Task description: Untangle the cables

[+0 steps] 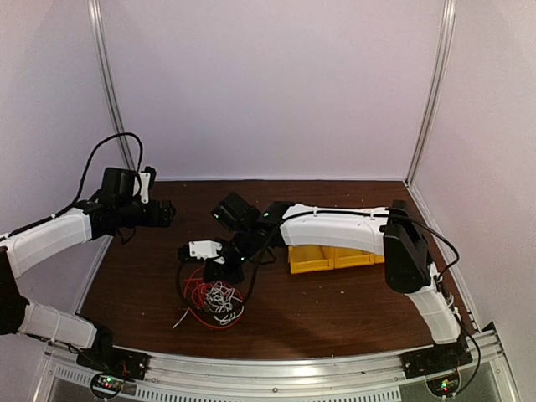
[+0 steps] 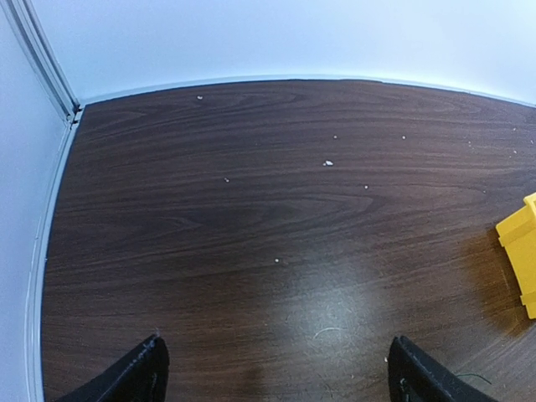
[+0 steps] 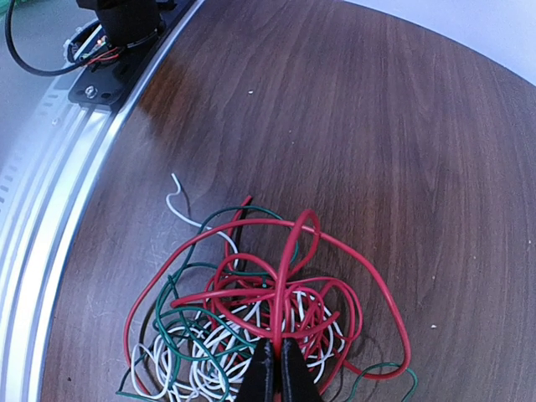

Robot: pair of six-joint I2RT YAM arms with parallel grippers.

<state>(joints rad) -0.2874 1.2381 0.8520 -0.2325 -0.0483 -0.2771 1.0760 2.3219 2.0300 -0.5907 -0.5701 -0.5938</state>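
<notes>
The cables lay in one loose clump on the dark wood table, close to its near edge and left of centre, just inside the aluminium rail. There were three of them: a red cable in broad open loops over the top, a white cable in tight small coils underneath, and a third that read as dark green, arching around the far and left sides of the heap. All three crossed one another many times. One free white end stuck out towards the rail, clear of the rest.

The right gripper was above the clump with its fingers pressed together, and an upright red strand ran straight in between the tips.

Only the right wrist view separated the colours and showed the pinch. In the overhead view the clump was a small red-and-white scribble, with the gripper body hiding the contact.

The overhead view alone showed both arms: the right one stretched across the table, the left one raised at the left side, well apart from the cables. The left gripper had its two fingers spread wide over bare wood with nothing between them. A row of yellow bins sat behind the right arm, and only its corner showed in the left wrist view.
</notes>
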